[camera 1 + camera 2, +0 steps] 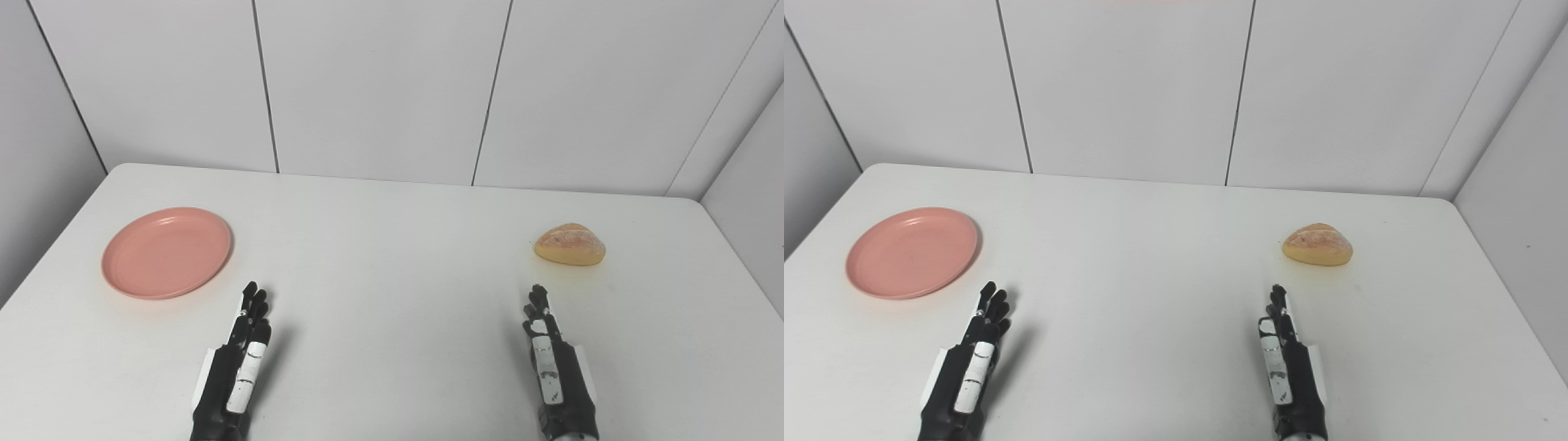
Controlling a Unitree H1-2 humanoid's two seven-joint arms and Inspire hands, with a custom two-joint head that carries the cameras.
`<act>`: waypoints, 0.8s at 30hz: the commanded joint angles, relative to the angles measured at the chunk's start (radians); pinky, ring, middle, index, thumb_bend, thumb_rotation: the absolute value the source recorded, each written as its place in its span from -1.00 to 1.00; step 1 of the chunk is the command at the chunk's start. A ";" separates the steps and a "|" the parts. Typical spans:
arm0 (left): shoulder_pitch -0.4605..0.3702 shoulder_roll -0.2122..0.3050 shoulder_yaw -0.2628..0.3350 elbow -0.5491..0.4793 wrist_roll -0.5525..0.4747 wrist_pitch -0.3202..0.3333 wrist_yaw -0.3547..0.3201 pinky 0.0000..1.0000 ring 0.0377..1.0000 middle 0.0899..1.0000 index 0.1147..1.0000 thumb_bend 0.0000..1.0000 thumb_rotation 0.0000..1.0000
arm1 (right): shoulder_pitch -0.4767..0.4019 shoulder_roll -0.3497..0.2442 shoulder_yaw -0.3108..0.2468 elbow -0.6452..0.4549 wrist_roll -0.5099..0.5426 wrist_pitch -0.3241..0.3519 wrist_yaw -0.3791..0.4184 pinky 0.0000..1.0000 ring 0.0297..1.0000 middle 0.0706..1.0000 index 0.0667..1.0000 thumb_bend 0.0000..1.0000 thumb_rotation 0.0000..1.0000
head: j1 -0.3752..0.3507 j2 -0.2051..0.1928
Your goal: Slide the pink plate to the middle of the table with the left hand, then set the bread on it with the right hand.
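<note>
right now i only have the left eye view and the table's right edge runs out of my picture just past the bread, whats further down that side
Observer: The right eye view follows the table edge further toward the robot. The strip right of the bread shows only bare white tabletop.
Operator: ok and the side wall there, anything sticking out
Observer: No. In the right eye view the right wall is a flat pale panel. The only mark is a small dark speck, about level with the bread.
</note>
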 commanded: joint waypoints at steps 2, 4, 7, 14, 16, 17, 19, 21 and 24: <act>-0.012 0.013 0.000 -0.007 -0.008 -0.012 -0.010 1.00 1.00 1.00 1.00 0.43 0.80 | -0.007 0.016 0.007 -0.015 0.000 0.033 -0.002 1.00 1.00 1.00 0.97 0.65 1.00 | -0.007 0.000; -0.013 0.018 0.003 -0.005 -0.016 -0.009 -0.012 1.00 1.00 1.00 1.00 0.43 0.79 | -0.008 0.021 0.011 -0.014 -0.007 0.034 -0.006 1.00 1.00 1.00 0.97 0.66 1.00 | -0.019 0.002; -0.014 0.026 0.011 0.000 -0.029 -0.010 -0.020 1.00 1.00 1.00 1.00 0.43 0.78 | -0.010 0.028 0.018 -0.007 -0.015 0.028 -0.012 1.00 1.00 1.00 0.97 0.66 1.00 | -0.041 -0.001; -0.015 0.036 0.015 -0.004 -0.033 0.000 -0.024 1.00 1.00 1.00 1.00 0.45 0.79 | -0.013 0.040 0.027 -0.002 -0.030 0.023 -0.025 1.00 0.98 1.00 0.97 0.64 1.00 | -0.053 0.000; -0.016 0.037 0.014 -0.002 -0.032 -0.003 -0.025 1.00 1.00 1.00 1.00 0.46 0.79 | -0.013 0.042 0.026 -0.002 -0.030 0.023 -0.027 1.00 0.98 0.99 0.96 0.64 1.00 | -0.052 -0.004; -0.016 0.036 0.014 0.000 -0.031 -0.005 -0.025 1.00 1.00 1.00 1.00 0.46 0.79 | -0.013 0.041 0.026 -0.002 -0.029 0.023 -0.027 1.00 0.98 0.99 0.96 0.65 1.00 | -0.052 -0.005; -0.016 0.036 0.014 0.004 -0.029 -0.009 -0.025 1.00 1.00 1.00 1.00 0.46 0.79 | -0.012 0.040 0.026 -0.003 -0.028 0.022 -0.025 1.00 0.98 0.99 0.96 0.64 1.00 | -0.053 -0.005; -0.015 0.036 0.013 0.007 -0.027 -0.011 -0.025 1.00 1.00 1.00 1.00 0.46 0.79 | -0.011 0.038 0.026 -0.002 -0.026 0.020 -0.023 1.00 0.98 1.00 0.97 0.63 1.00 | -0.052 -0.004; -0.016 0.036 0.014 0.011 -0.027 -0.015 -0.025 1.00 1.00 1.00 1.00 0.45 0.79 | -0.012 0.037 0.025 -0.001 -0.023 0.020 -0.021 1.00 0.98 1.00 0.97 0.62 1.00 | -0.053 -0.004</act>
